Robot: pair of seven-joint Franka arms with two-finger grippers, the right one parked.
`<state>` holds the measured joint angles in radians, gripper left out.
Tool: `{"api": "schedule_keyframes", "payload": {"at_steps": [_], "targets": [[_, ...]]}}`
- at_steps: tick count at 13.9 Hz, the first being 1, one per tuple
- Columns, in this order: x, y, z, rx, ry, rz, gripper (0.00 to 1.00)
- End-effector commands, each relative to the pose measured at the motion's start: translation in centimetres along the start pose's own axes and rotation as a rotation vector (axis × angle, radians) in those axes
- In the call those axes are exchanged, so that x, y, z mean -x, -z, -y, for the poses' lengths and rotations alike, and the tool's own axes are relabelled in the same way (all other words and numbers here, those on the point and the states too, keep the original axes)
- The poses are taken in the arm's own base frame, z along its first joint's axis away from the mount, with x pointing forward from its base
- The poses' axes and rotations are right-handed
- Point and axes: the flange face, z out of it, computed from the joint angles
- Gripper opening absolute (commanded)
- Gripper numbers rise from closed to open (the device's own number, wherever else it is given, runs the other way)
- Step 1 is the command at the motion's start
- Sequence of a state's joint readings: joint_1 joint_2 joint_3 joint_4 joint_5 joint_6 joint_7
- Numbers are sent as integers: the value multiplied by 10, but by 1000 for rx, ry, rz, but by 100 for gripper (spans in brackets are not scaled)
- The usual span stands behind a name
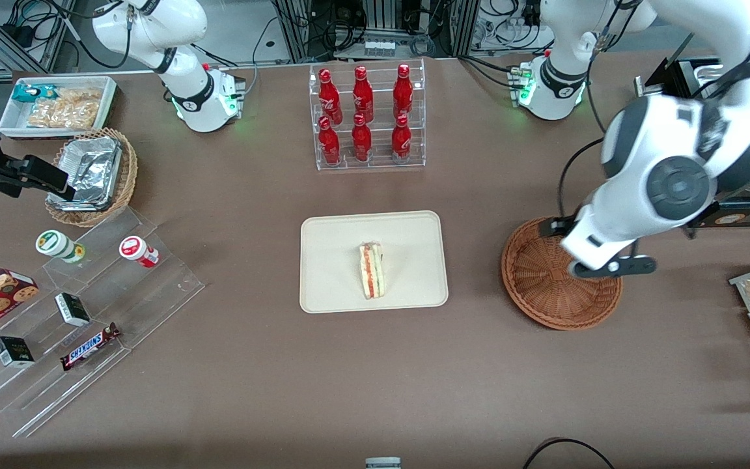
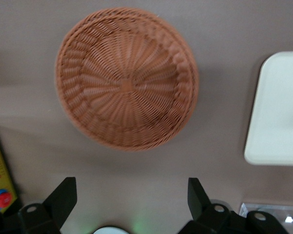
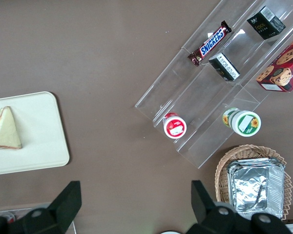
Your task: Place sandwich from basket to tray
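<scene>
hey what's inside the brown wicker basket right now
Nothing shows inside the basket: the left wrist view sees its whole woven floor bare. The open gripper hangs above it, empty. The sandwich lies on the tray.

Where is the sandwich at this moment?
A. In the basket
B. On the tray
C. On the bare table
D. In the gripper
B. The sandwich lies on the tray; the basket is empty, and the gripper hangs open above it, holding nothing.
</scene>
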<state>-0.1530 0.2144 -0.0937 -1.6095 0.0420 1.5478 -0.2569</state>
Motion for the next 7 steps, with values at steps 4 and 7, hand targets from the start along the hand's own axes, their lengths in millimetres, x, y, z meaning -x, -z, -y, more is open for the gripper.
{"api": "schedule_keyframes", "payload": {"at_steps": [4,7], "targets": [[49,53,87,34,-114,-35,100],[64,73,117,33,-107,-68,100]]}}
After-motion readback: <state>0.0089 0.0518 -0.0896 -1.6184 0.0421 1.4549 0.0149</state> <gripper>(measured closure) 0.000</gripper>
